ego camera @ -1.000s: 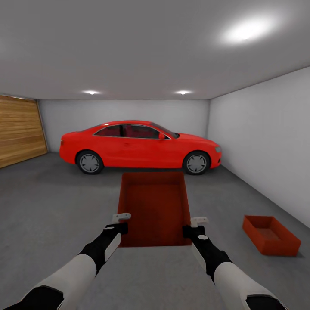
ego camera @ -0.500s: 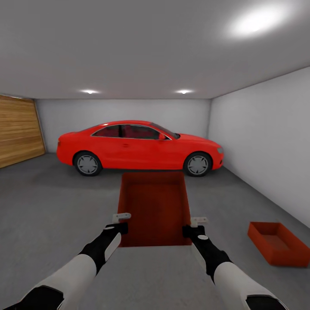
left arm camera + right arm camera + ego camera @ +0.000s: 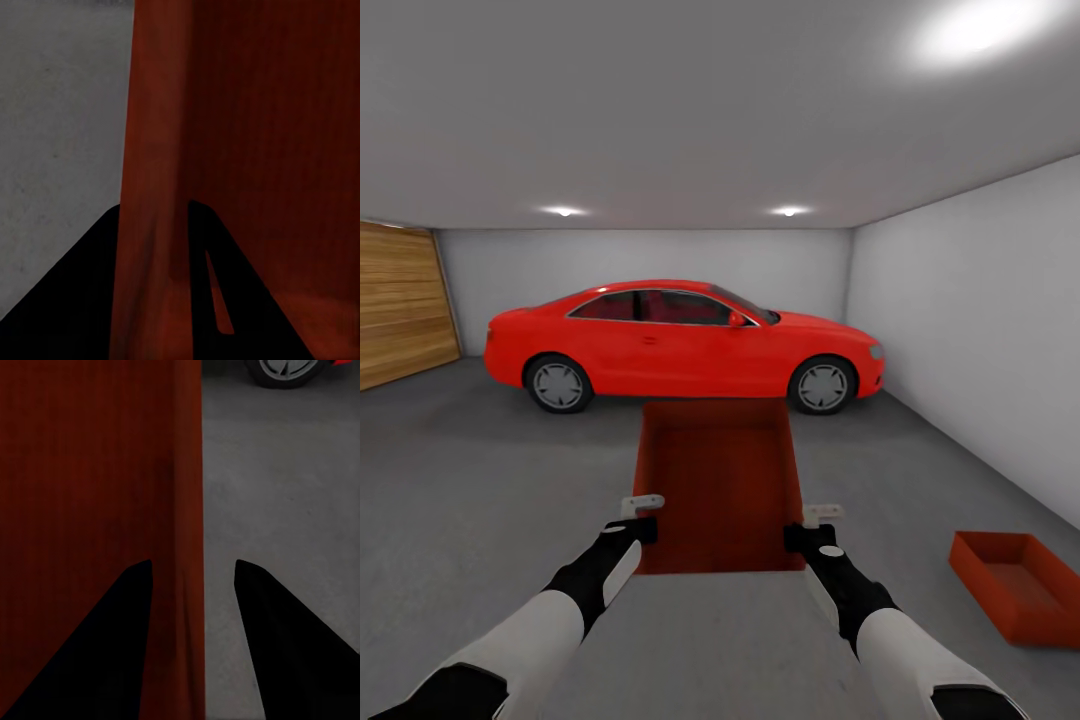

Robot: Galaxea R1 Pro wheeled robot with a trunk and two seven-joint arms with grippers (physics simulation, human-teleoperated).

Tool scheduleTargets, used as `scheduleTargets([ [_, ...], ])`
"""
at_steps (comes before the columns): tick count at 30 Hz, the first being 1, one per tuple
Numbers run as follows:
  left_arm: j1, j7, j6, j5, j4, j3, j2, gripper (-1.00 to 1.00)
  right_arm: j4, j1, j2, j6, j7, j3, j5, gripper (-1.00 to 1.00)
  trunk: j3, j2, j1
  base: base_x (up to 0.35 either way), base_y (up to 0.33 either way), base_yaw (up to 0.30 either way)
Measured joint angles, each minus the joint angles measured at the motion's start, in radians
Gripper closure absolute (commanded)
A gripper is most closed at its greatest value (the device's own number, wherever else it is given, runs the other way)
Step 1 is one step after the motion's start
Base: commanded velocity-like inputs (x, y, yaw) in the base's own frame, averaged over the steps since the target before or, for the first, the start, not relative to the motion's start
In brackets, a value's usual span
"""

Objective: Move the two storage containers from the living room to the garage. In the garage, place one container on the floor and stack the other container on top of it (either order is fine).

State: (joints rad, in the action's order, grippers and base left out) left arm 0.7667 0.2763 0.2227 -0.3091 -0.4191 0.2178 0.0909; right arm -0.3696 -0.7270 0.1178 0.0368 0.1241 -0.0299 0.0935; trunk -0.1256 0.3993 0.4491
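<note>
storage container (image 3: 720, 485) one is carried level between both arms, over the dark concrete floor (image 3: 480, 470) of the garage, its far end toward the red car (image 3: 680, 345). the left gripper (image 3: 643, 515) is clamped on its left wall, one finger (image 3: 67, 300) outside and one inside; the right gripper (image 3: 812, 525) looks open astride the right wall, though the wrist view is dim. the second storage container (image 3: 1020, 585) sits on the floor near the right wall (image 3: 980, 330), well apart from the carried one.
</note>
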Motion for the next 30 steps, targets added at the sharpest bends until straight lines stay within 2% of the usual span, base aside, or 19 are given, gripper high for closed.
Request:
scheduleTargets([
  [30,-0.001,-0.002,-0.005,0.001,0.002,-0.001,0.0,1.0,0.0,0.0,0.0,-0.002,0.001,0.002,0.001,1.0,0.0,0.0,0.0,0.321,0.0,0.0],
])
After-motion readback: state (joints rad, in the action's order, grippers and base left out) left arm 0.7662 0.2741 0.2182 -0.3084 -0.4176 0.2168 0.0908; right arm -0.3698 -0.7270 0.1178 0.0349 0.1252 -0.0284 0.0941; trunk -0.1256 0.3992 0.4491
